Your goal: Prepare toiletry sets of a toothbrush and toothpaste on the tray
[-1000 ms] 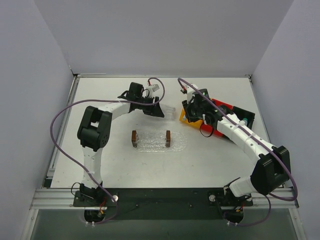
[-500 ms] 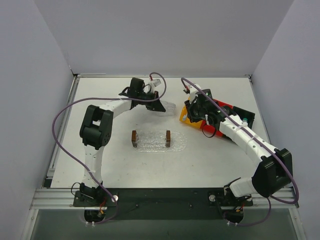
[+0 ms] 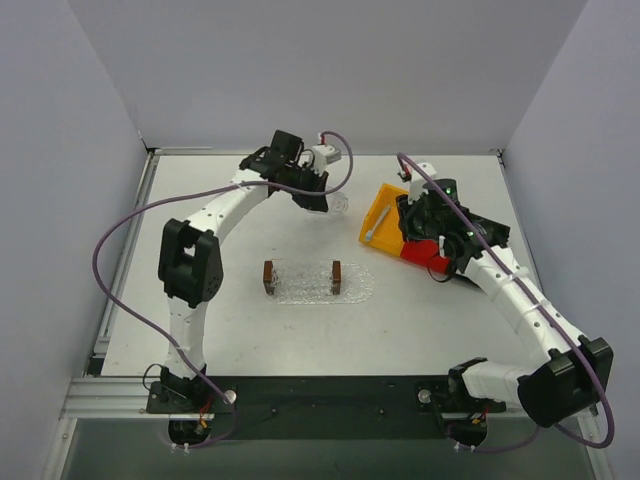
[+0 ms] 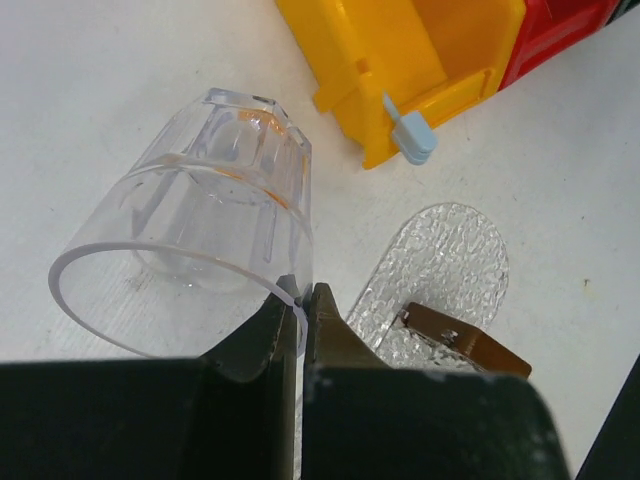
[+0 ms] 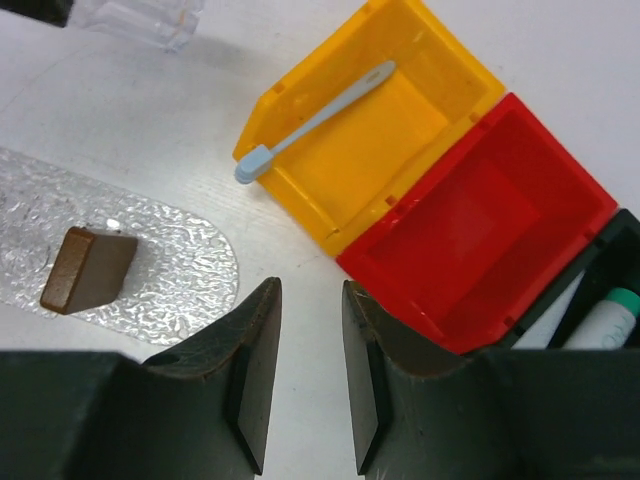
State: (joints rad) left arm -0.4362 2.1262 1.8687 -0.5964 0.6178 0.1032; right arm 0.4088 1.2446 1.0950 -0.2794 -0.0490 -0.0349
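The left hand is pinching the rim of the clear round plastic cup, its fingers pressed together on the thin wall. It is holding the cup tilted at the far middle of the white worktop, probably to take it away from the bins. The right hand is hovering with a narrow gap and nothing inside, just beside the yellow plastic bin and the red plastic bin. The thin light-blue toothbrush is lying slanted in the yellow bin with its head sticking over the near-left wall, so I judge it easy to pick from above. The transparent bumpy oval tray is lying in the middle, carrying only two small brown blocks. I can see the toothpaste in the black bin.
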